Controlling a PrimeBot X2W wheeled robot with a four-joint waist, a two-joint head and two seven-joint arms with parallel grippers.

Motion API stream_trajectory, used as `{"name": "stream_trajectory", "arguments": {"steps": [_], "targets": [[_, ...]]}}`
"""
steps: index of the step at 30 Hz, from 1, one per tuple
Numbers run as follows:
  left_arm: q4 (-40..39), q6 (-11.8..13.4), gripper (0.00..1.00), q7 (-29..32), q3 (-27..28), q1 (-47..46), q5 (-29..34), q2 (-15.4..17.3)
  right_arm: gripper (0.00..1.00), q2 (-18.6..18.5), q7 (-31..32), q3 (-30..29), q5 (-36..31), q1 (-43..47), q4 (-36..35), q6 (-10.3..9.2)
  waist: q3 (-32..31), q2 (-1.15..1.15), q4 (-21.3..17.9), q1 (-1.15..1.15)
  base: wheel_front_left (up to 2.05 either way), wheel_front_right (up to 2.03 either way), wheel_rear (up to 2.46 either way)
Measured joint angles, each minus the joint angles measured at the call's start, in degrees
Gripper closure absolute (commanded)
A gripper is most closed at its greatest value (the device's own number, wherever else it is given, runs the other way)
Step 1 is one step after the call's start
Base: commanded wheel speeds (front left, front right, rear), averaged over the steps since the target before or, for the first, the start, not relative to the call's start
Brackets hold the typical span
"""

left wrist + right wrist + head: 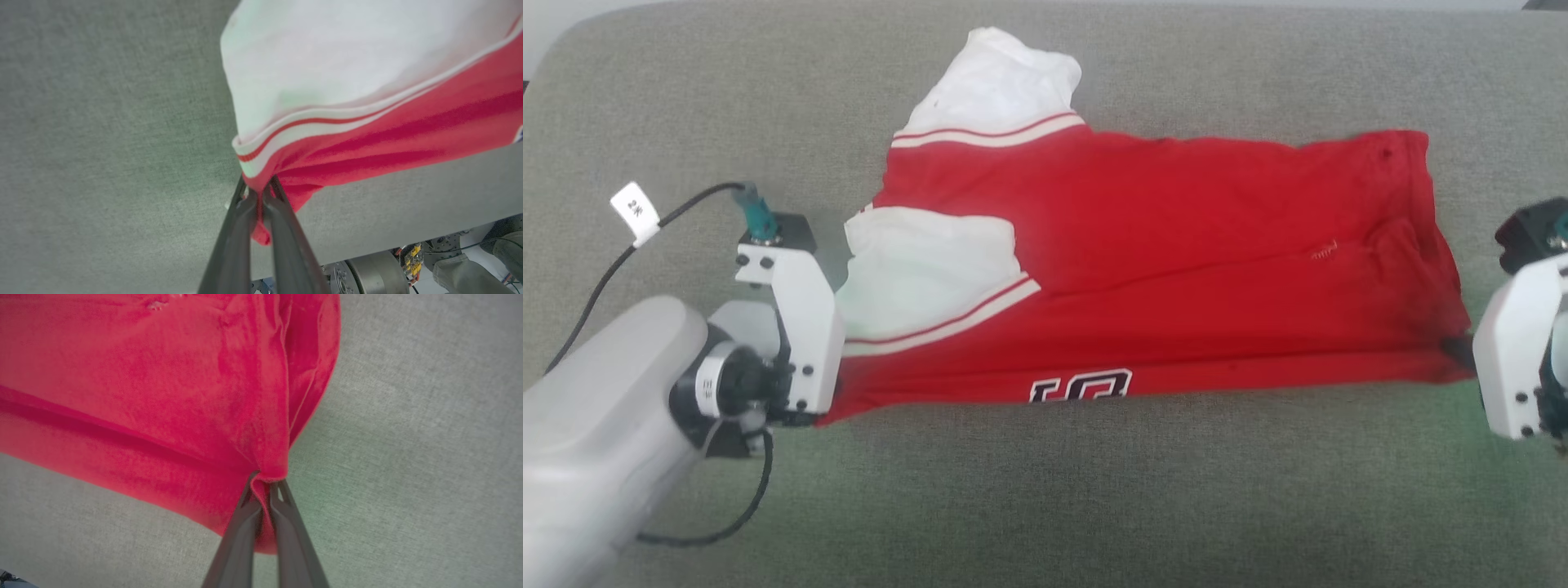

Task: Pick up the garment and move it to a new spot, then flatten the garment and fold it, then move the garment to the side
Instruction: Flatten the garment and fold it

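The left gripper (258, 192) and right gripper (264, 485), fingers pinching the shirt (1176, 245) at its near corners, hold its front edge taut over the desk (1094, 506), apparently to fold it.

A grey-green tabletop (1045, 490) of woven fabric spreads across the head view. Its corner is rounded at 11 o'clock, with a pale wall (539, 33) beyond. The light is soft, faintly green in patches. In the left wrist view, pale floor (476, 236) shows at 4 o'clock.
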Motion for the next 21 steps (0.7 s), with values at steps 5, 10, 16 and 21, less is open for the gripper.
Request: {"name": "stream_trajectory", "arguments": {"steps": [5,10,16,21], "targets": [[-4.4,2.4,1.00,0.3,-0.3,3.0,-0.2,1.9,1.00,-0.2,1.5,-1.9,0.4,4.4,-3.7,0.00,-0.1,0.00,-0.1,0.00,0.00,0.00,0.00],[-4.9,3.6,0.75,-0.3,-0.9,4.9,-0.1,2.1,1.00,1.9,1.1,-2.3,-0.1,7.4,-4.0,0.00,0.0,0.00,-0.5,0.00,0.00,0.00,0.00],[-4.0,3.6,0.00,-0.5,-1.1,5.4,0.0,1.9,0.00,3.0,-1.7,-0.9,-1.1,7.6,-2.3,-0.01,-0.3,0.00,-1.2,0.00,0.00,0.00,0.00],[-5.7,3.6,0.00,0.7,-1.2,3.7,1.8,5.0,0.00,3.1,-4.4,-0.7,-1.0,7.0,-2.3,-0.04,-1.4,0.00,-1.8,0.00,0.00,0.00,0.00]]}}
